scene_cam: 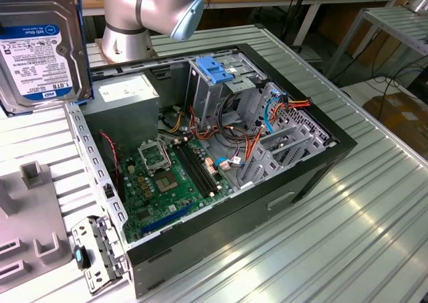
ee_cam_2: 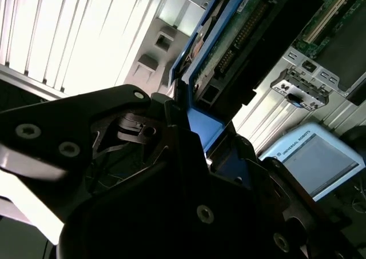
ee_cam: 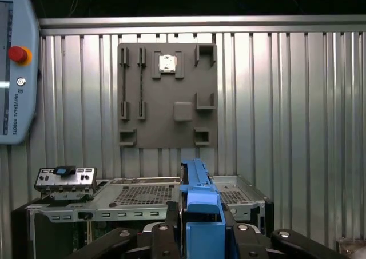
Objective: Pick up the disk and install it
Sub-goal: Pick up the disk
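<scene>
The disk [ee_cam: 195,182] sits edge-on, clamped in the middle of the tool [ee_cam: 201,227]

Silver-grey metal disk [scene_cam: 41,49] with glossy paper label [scene_cam: 33,65] and blue plastic rails [ee_cam: 197,193]; the table top is ribbed, shiny bare metal.

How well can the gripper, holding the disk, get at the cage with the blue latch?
Probably yes. The gripper is shut on the disk, the case lies open, and nothing covers the cage from above; orange cables run close beside it.
</scene>
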`<state>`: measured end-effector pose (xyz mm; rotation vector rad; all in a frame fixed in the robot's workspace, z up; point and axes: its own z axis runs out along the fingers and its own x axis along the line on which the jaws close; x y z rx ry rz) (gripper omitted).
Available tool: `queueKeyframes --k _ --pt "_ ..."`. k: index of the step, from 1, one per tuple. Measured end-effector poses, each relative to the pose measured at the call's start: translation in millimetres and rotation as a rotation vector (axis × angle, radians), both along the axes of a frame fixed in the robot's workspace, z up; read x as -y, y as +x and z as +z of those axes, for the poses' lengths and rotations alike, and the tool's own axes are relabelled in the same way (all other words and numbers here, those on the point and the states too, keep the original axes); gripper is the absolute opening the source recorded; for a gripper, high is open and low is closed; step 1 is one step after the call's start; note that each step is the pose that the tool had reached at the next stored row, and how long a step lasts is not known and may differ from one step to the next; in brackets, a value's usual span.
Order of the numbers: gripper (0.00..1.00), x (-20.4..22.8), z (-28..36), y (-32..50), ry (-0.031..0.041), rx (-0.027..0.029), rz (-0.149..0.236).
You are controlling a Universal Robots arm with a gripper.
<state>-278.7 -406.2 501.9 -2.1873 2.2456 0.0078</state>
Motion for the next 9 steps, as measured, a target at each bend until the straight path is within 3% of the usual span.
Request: queueKeyframes --k 9 --pt "0.37 0.0 0.0 7.0 0.0 0.0 0.0"
